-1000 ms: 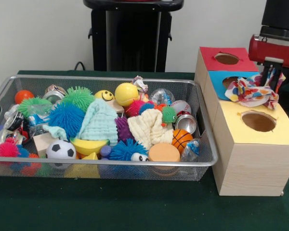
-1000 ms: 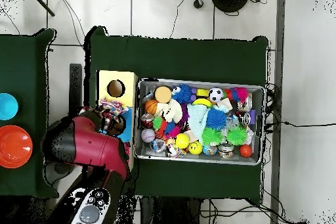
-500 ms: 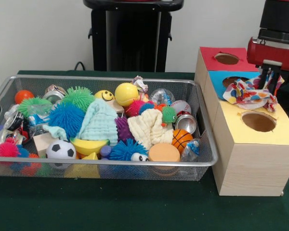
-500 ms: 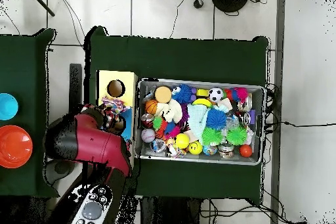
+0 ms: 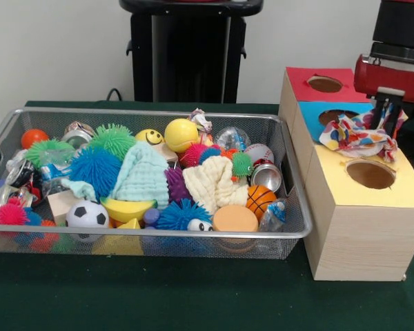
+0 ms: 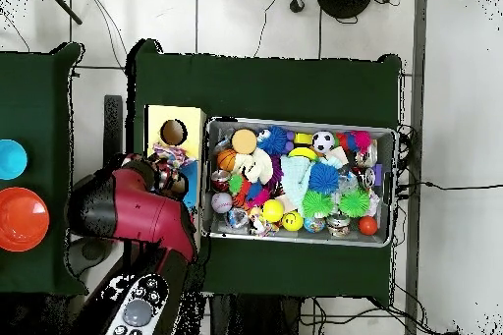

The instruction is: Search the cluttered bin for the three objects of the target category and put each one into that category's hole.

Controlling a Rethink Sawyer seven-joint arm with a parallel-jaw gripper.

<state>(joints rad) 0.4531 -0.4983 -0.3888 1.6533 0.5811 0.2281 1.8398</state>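
Front view shows the black gripper [image 5: 387, 110] apparently pinching the crumpled multicoloured spotted cloth [image 5: 359, 135], draped just above the blue box section's round hole [image 5: 331, 117].

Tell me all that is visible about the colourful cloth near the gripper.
The colourful cloth looks like soft white fabric with red, blue and yellow patches, crumpled into a loose bundle. It lies on top of the wooden box, across the blue section's hole and reaching the yellow section's edge. The gripper stands at its upper right side; it grips the cloth.

A crumpled multicoloured cloth [image 5: 359, 135] hangs over the blue hole [image 5: 329, 117], beside the yellow hole [image 5: 370, 174].
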